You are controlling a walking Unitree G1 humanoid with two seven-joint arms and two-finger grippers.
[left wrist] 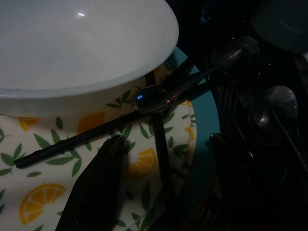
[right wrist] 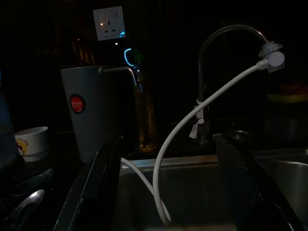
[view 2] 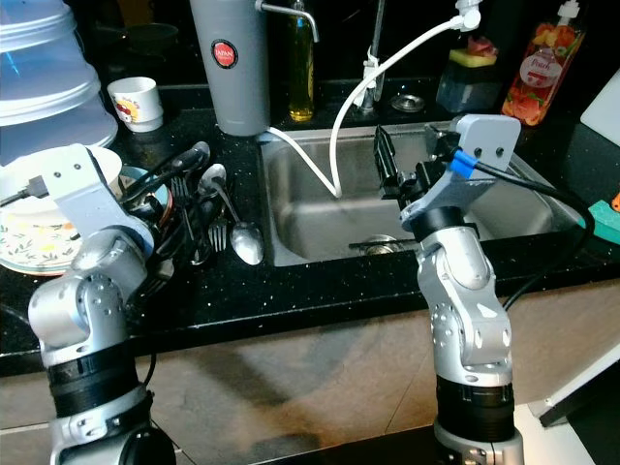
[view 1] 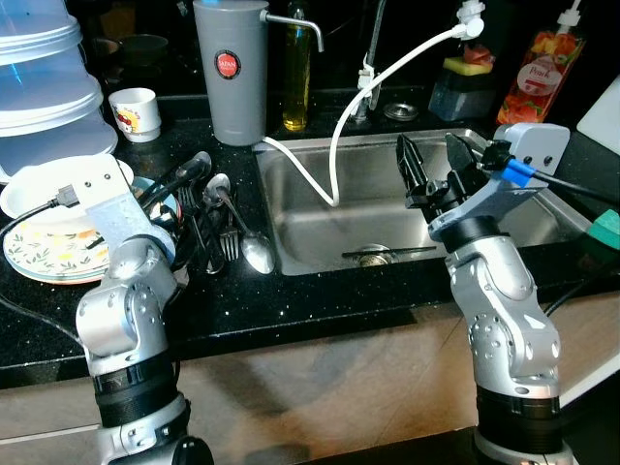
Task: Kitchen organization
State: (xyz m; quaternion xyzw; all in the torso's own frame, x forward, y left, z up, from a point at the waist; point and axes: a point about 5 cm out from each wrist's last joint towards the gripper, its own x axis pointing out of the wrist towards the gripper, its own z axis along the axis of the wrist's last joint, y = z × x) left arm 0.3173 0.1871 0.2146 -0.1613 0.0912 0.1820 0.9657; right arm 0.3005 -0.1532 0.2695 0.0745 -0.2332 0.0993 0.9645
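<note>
Several spoons and forks (view 1: 218, 228) lie in a pile on the black counter left of the steel sink (view 1: 291, 242). Beside them sits a white bowl (left wrist: 72, 48) on a lemon-patterned plate (left wrist: 48, 192) with a teal rim. Black chopsticks (left wrist: 72, 144) and a spoon (left wrist: 159, 96) rest across that plate. My left gripper (left wrist: 163, 173) hovers open just above the plate's edge, holding nothing. Over the sink basin my right gripper (view 1: 436, 165) is raised, open and empty, pointing toward the back wall.
A grey thermos dispenser (view 1: 232, 73), an oil bottle (view 1: 295, 77) and a white cup (view 1: 136, 113) stand behind the sink. A white hose (view 1: 339, 136) hangs from the tap into the basin. Clear tubs (view 1: 39, 87) are stacked far left; a soap bottle (view 1: 541, 77) stands far right.
</note>
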